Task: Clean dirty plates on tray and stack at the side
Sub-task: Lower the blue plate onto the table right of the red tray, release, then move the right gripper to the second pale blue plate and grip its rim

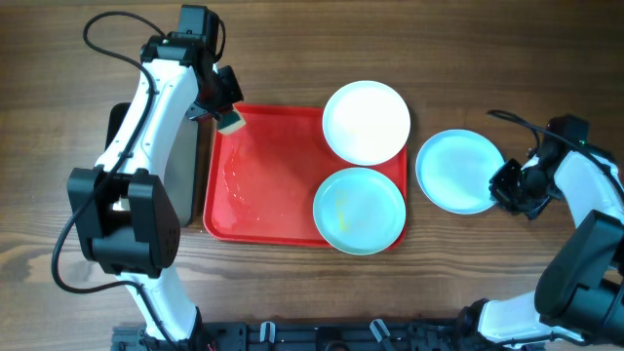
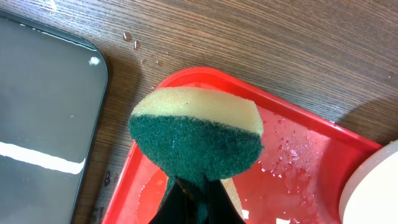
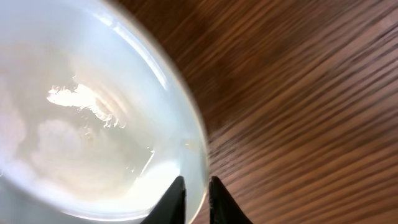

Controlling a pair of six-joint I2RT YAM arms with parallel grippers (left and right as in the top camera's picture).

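Over the far-left corner of the red tray (image 1: 263, 195), a green-and-yellow sponge (image 2: 196, 137) is being held, clamped between the closed fingers of the left gripper (image 1: 227, 109). The tray is lying with its long axis running left to right. A white plate (image 1: 366, 122) and a yellow-smeared mint plate (image 1: 359, 210) are being carried flat at its right end. Just beside it on the table (image 1: 439, 292), a second mint plate (image 1: 458, 171) is being released at its right rim by the opening right gripper (image 1: 502, 187).
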